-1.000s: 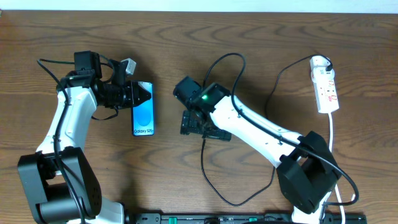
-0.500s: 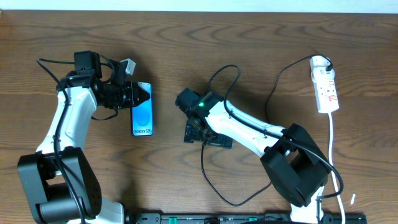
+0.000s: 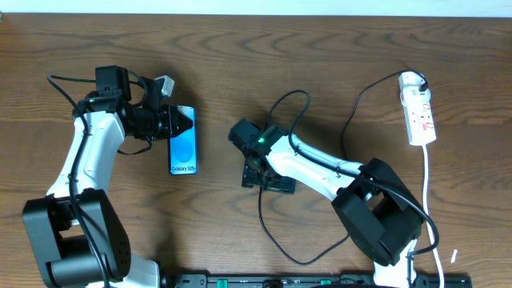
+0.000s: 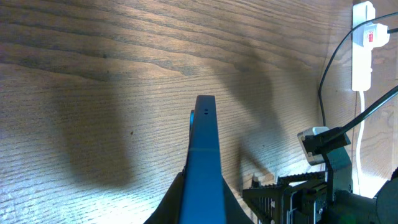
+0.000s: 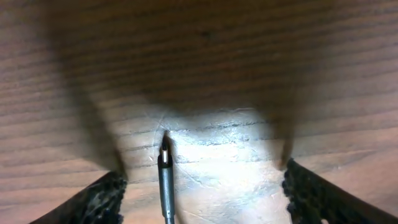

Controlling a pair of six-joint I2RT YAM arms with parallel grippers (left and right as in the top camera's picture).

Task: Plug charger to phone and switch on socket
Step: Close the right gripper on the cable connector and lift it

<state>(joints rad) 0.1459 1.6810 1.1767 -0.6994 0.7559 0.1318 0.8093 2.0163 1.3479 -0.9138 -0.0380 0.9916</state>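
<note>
Left fingers (image 3: pixel 182 120) clench the slim, blue-screened phone (image 3: pixel 183 148) at nine o'clock; right fingers (image 5: pixel 106 196) gape around the thin dark tip of the charger (image 5: pixel 165 180).

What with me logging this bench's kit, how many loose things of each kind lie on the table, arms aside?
phone: 1
charger cable: 1
white power strip: 1
Total: 3
</note>
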